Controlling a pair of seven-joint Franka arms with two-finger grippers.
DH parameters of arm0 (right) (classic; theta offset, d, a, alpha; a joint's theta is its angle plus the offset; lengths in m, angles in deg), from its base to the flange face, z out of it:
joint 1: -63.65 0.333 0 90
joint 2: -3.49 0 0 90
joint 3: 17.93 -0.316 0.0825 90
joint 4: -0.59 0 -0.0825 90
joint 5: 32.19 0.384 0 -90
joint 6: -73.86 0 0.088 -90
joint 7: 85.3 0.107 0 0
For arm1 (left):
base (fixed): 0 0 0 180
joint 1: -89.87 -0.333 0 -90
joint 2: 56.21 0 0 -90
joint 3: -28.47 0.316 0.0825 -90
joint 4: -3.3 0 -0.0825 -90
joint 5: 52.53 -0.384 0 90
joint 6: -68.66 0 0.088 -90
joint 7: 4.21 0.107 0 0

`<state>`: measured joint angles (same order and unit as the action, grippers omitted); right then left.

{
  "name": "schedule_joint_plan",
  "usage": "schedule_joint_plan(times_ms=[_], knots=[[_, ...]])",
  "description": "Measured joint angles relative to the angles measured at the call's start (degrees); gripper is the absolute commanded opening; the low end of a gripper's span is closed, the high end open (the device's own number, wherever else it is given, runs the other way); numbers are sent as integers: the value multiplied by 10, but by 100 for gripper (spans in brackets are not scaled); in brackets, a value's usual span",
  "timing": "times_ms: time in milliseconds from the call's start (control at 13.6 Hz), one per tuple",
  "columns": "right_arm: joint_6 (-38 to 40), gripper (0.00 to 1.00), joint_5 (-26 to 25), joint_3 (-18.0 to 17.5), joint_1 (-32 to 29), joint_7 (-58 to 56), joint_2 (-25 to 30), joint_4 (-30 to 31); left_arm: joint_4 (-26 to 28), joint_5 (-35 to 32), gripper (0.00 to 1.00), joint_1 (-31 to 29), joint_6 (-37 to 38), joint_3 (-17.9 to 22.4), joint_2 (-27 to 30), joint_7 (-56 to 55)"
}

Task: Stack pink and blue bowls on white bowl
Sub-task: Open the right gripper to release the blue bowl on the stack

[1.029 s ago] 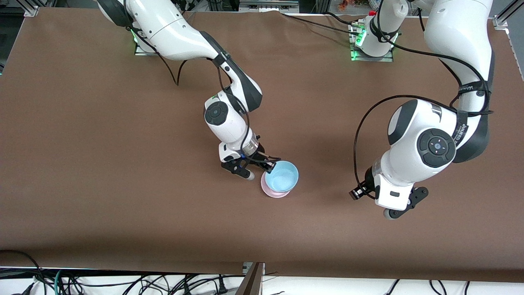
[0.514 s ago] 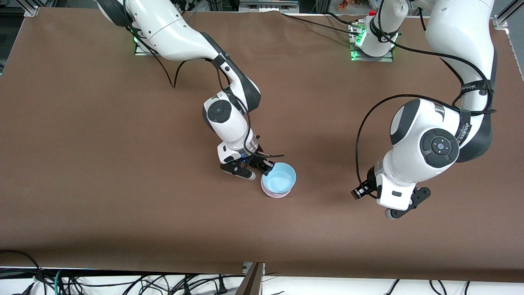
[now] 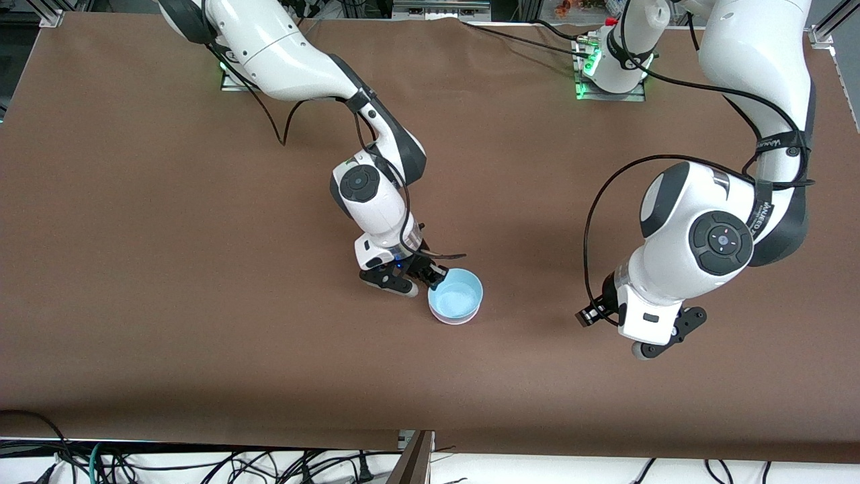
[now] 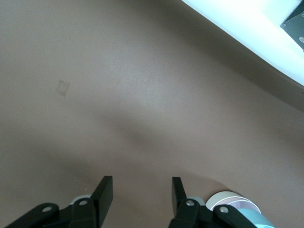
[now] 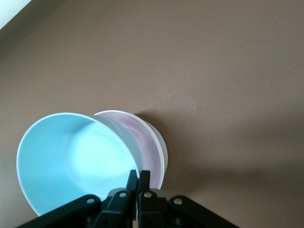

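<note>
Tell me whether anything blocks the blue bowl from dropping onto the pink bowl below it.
Nothing visible does. The right tool pinches the blue bowl by its rim directly over the pink bowl, which sits in the white bowl. The left tool waits toward its arm's end of the table.

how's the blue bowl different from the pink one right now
The blue bowl is sky blue, with its whole inside showing; the pink bowl is pale pink, showing only a crescent of rim. The blue bowl is tilted and pinched at its rim by the right hand; the pink bowl lies beneath it, level and untouched, on a white bowl. The blue bowl looks deeper. Both are plain, round and similar in width.
</note>
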<state>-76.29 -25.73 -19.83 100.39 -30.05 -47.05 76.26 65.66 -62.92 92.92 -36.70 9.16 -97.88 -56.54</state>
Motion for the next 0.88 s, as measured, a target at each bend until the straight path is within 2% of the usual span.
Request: schedule_joint_plan(times_ms=[220,882], knots=[[31,0,0,0,0,-1,0,-1,0,0,59,0,0,0,0,0],[55,0,0,0,-6,-2,0,-2,1,0,61,-1,0,0,0,11]])
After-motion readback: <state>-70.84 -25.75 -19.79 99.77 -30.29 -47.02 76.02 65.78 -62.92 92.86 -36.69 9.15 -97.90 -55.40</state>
